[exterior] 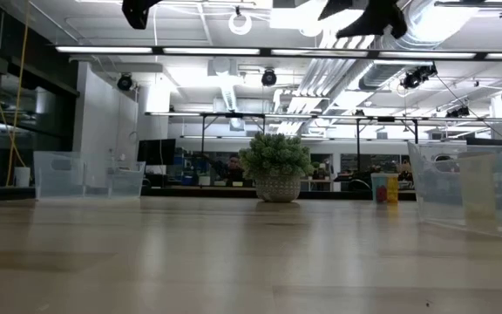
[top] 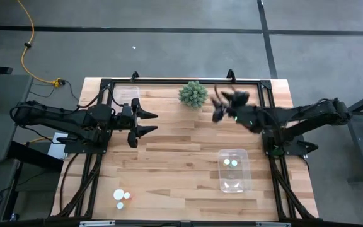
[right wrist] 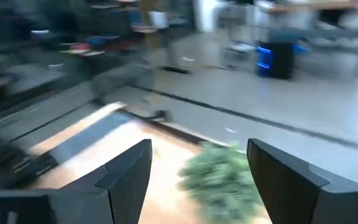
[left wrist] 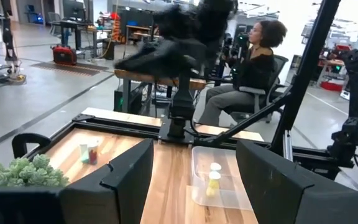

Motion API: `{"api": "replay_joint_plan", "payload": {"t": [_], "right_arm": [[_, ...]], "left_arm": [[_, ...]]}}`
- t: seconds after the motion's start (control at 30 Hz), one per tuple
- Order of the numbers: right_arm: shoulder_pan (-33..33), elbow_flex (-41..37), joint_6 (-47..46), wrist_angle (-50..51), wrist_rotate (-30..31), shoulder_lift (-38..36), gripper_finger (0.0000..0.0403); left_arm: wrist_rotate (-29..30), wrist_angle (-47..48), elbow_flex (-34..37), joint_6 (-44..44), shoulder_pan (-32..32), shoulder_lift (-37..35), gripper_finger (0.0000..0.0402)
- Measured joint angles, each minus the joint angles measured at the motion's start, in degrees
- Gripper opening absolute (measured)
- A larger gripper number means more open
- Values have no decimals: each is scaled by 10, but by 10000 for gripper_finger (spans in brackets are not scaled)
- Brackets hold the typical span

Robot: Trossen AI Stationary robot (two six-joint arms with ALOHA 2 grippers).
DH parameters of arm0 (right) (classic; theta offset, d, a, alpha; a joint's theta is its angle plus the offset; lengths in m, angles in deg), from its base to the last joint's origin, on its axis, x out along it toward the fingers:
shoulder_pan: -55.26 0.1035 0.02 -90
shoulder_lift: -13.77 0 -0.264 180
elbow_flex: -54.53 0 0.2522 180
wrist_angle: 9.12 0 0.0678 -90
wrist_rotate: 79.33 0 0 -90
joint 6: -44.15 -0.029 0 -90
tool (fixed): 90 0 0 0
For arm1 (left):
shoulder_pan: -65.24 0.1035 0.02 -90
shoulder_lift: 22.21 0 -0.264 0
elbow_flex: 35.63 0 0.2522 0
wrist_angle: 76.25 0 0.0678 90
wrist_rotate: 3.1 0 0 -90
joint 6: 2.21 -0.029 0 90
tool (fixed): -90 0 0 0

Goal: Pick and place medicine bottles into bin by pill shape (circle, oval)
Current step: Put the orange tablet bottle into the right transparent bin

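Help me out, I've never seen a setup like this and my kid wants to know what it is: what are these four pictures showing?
It is a robot with two dark arms at a wooden table, each ending in a two-finger gripper. One picture looks down from above, one looks level across the tabletop, and two come from cameras on the wrists. The left gripper and the right gripper are both raised, open and empty. On the table lie a spiky green plant ball, a clear bin with two small medicine bottles inside, and more bottles loose near the front edge. A person sits behind the table.
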State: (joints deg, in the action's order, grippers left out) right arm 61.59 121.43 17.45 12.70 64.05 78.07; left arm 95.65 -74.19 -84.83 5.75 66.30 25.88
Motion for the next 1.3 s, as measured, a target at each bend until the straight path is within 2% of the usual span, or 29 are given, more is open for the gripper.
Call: {"api": "replay_joint_plan", "payload": {"t": [0.03,0.17,0.23,0.33,0.4,0.47,0.57,0.7,0.83,1.07,1.3], "right_arm": [[-26,17,-31,58,-17,-1,256],[-151,58,-152,274,-179,16,256],[-210,59,-183,351,-239,26,256],[-284,59,-189,449,-271,46,256],[-324,59,-185,478,-274,56,256],[-361,59,-161,489,-291,64,256],[-418,59,-116,485,-364,79,256],[-480,60,-35,481,-428,106,256],[-523,60,-11,463,-480,139,256],[-548,60,-30,392,-495,200,256],[-548,60,-23,390,-475,244,256]], "left_arm": [[3,0,0,6,0,0,217],[7,1,0,19,0,0,217],[8,1,0,19,0,0,217],[8,-1,0,19,0,0,217],[8,0,0,19,0,0,217],[9,0,0,19,0,0,217],[13,1,0,19,0,0,217],[20,1,0,19,0,0,217],[20,1,0,19,0,0,217],[23,1,0,19,0,0,217],[24,1,0,19,0,0,217]]}}
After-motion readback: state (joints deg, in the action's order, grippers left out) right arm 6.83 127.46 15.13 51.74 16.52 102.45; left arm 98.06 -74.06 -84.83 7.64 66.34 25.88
